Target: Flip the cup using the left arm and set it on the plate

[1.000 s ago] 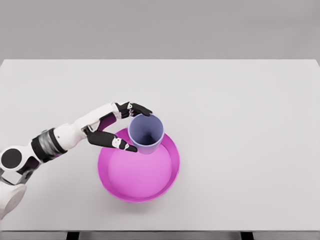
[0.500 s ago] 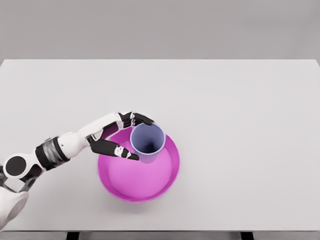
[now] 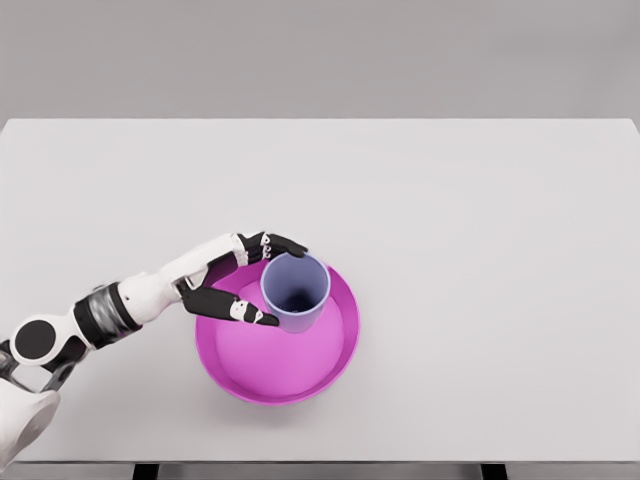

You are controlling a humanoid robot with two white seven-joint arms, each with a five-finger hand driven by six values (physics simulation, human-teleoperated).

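Note:
A lavender-blue cup [image 3: 296,292] stands upright, mouth up, over the upper middle part of the magenta plate [image 3: 344,342]. My left hand [image 3: 283,285] reaches in from the lower left and is shut on the cup. Its black fingers [image 3: 276,243] wrap the far side by the rim. The thumb [image 3: 240,309] presses the near left side. The cup's base is hidden by its own wall, so I cannot tell whether it touches the plate floor. No right arm shows.
The plate has a raised rim and sits near the front middle of a large pale grey table [image 3: 480,230]. My left forearm [image 3: 130,300] crosses the table at the lower left.
The cup and left hand have moved slightly down and inward over the plate. The forearm has slid a little lower. The grasp looks the same.

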